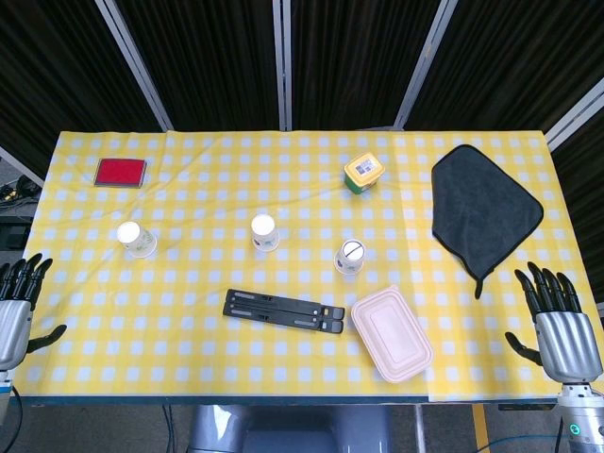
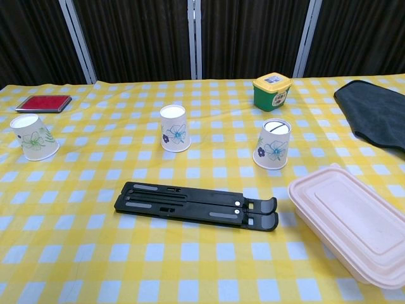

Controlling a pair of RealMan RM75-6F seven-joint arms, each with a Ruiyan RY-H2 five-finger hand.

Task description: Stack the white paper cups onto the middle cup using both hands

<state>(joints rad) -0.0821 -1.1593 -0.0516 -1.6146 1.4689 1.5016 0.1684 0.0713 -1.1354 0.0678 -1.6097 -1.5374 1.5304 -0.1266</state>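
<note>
Both hands, left (image 1: pixel 19 302) and right (image 1: pixel 564 326), hang empty, fingers spread; we grip neither upside-down flower-printed white paper cup, left (image 1: pixel 136 239) and right (image 1: pixel 350 257), flanking the middle cup (image 1: pixel 264 232), by its sidewall.

Three cups (image 2: pixel 174 128) stand in a row behind the folded stand (image 2: pixel 196 205).

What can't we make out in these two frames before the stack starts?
- Left hand: head view, cut off by the left edge; absent from chest view.
- Right hand: head view only.
- Pink lidded box: contents hidden by its lid; chest view crops its corner.
- Green tub: label too small to read.
</note>
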